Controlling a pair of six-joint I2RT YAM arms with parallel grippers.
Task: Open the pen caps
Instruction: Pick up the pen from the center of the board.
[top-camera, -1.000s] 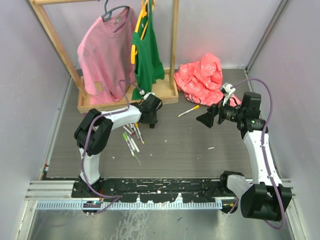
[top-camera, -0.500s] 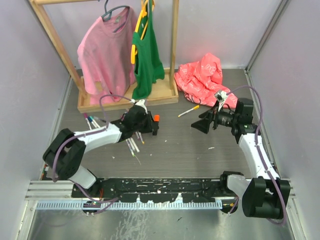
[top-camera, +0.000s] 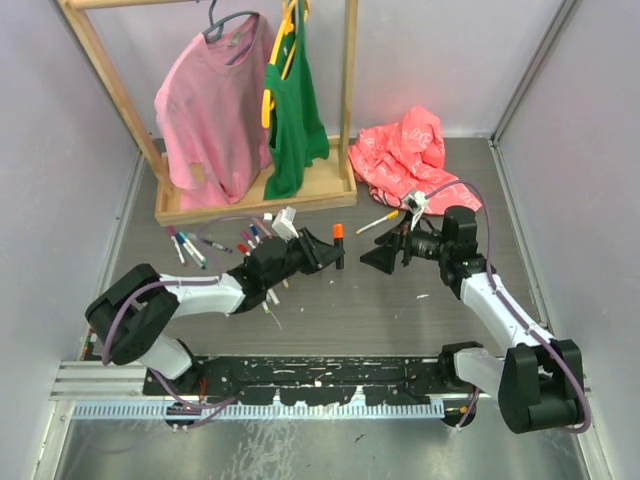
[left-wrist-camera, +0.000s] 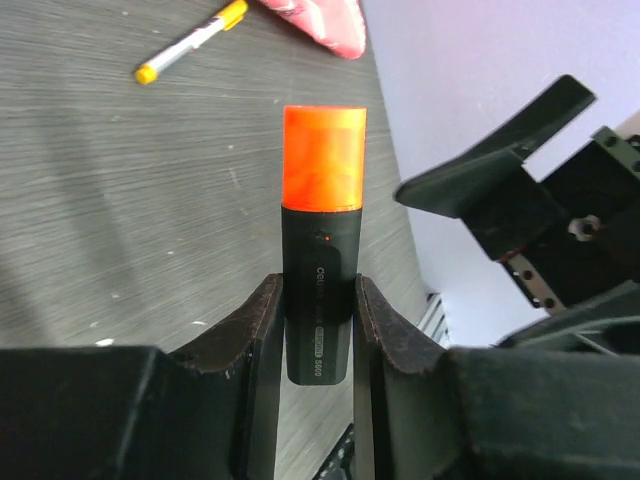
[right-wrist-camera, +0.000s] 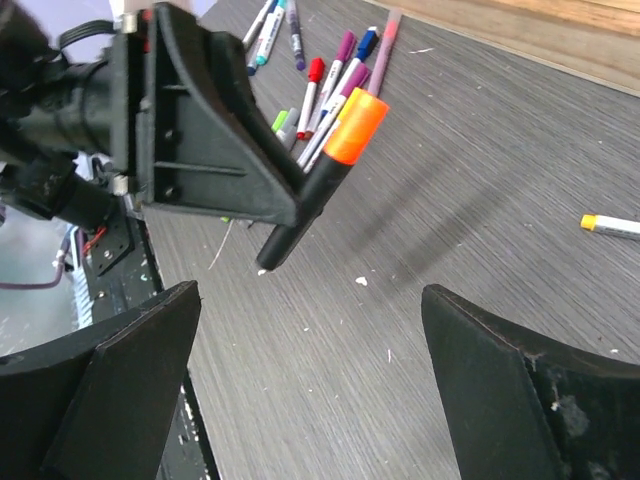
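— What is my left gripper doing?
— It's pinching the black highlighter by its barrel, orange cap on, raised over the middle of the table.
— And my right gripper?
— I see its jaws spread wide, facing the cap, just apart from it.
— The other pens?
— Lying toward the table's left edge; one yellow-ended pen lies nearer the far edge.
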